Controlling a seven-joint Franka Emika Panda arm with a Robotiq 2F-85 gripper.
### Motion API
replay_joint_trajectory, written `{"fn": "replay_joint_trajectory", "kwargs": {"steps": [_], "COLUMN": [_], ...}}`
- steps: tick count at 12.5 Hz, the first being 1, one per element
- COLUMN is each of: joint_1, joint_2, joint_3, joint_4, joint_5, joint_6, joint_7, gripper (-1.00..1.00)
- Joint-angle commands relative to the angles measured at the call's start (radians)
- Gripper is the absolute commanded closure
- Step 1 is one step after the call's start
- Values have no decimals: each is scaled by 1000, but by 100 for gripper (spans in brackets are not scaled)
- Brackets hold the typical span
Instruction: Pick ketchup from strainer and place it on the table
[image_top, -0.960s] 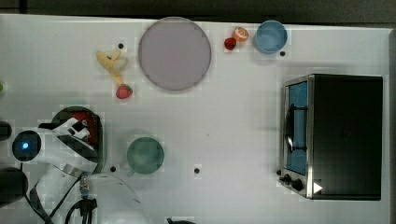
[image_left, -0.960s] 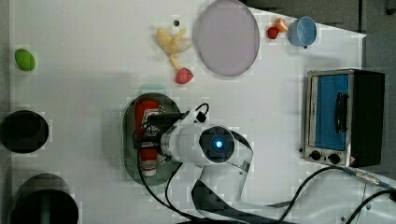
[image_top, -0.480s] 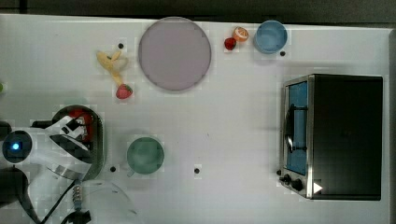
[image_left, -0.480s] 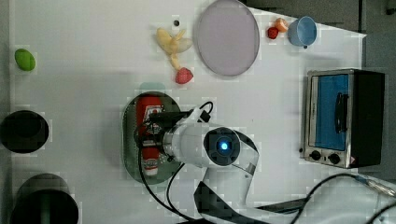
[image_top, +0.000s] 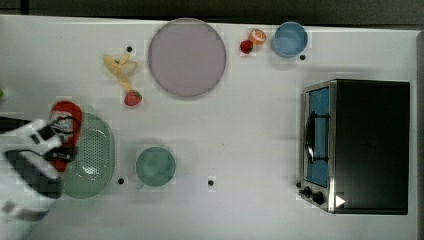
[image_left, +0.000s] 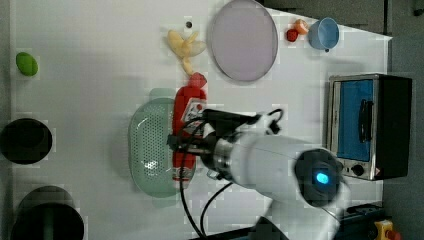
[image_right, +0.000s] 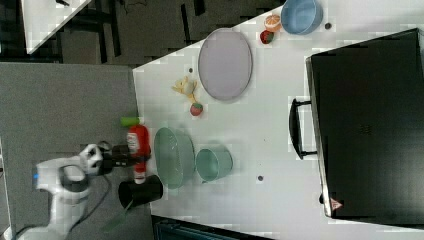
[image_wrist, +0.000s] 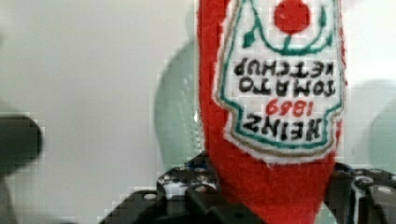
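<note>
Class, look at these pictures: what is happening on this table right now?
A robot arm's hand grips the ketchup, a red bottle with a white label. The bottle is out of the strainer, which now sits empty, and hangs above it. It has not been set down yet. A green cup stands beside the strainer.

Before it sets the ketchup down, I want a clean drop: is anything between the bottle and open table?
Yes, the strainer's rim. The hand holds the ketchup over the strainer's edge; bare table lies beside it, though a strawberry sits near one end.
</note>
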Motion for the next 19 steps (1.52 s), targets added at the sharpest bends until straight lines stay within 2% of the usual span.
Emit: {"fn": "replay_joint_trajectory", "kwargs": {"steps": [1,6,10,12,16,19], "joint_1": [-44,-172,-265,-298,-345,-380], "joint_2": [-64,-93,-93,-93,-98,-122], "joint_3": [-4,-100,-214,-266,-354,-384], "joint_4": [40,77,87,84,52,-52], "joint_5": [50,51,50,50,50,51], "joint_6": [-109,-159,-119,-118,-108,-6], "joint_7": [-47,-241,-281,-330,-555,-617], "gripper": [-21,-21,-21,-21,-21,-21]}}
